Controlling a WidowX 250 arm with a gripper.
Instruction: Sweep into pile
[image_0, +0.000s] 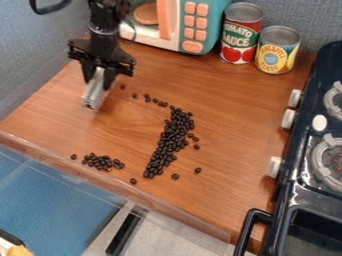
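Camera view: my black gripper (99, 79), closed on silver-grey bar (94, 95), sits at upper left of wooden counter (234, 115). Bar slants down, presumably so low end can push. Dark beans (172, 137) lie in long band mid-counter, with small cluster (101, 162) near front edge (80, 171) and strays about. Cluster risks spilling over; I'd push inward. Stroke room between band and toy stove (287, 190); toy microwave (215, 17) and food cans (241, 32) bound far side.

At the far side you have a teal toy microwave (214, 22), with a red can (240, 37) just to its right and a yellow-labelled can (275, 52) beside that, slightly nearer. Along your right stands a black toy stove (292, 187) with white knobs (288, 119).
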